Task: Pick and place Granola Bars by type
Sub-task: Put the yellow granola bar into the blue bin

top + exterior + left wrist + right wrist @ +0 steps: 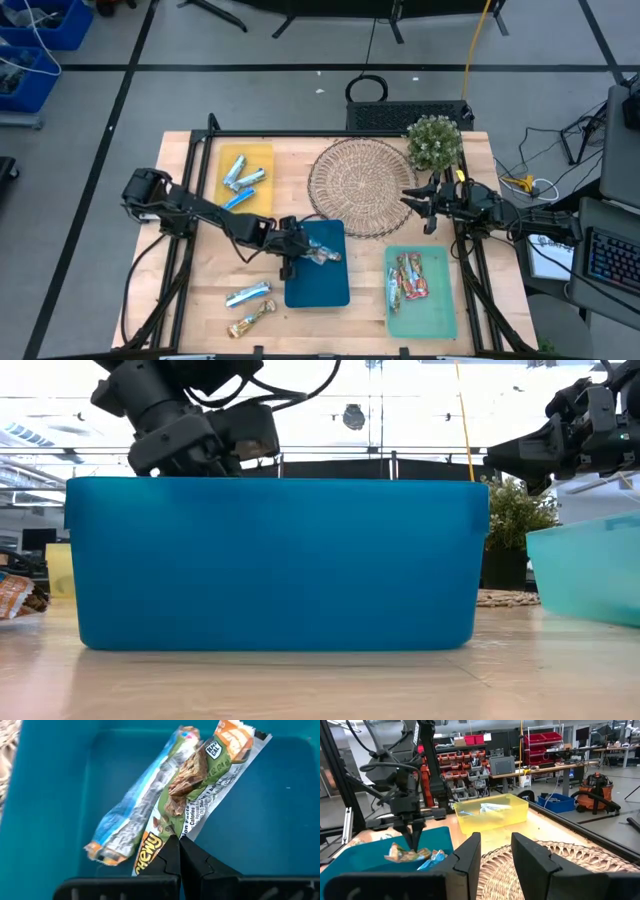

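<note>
Teal tray (318, 285) receiving a green-and-silver bar (200, 800), pinched between the left gripper (179, 851) jaws, blue bar (135, 810) beside; releasing next. Right gripper (496, 851) waiting, jaws parted.

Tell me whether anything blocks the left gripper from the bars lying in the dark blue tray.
Nothing visible does. The left gripper, fingers together, is already down inside the dark blue tray, its tips touching the green-and-silver bar, which lies against a blue bar.

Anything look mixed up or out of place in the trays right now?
Yes. In the dark blue tray, the left gripper is shut on a tan bar that overlaps a blue bar; two types share one tray, while other blue bars sit in the yellow tray.
</note>
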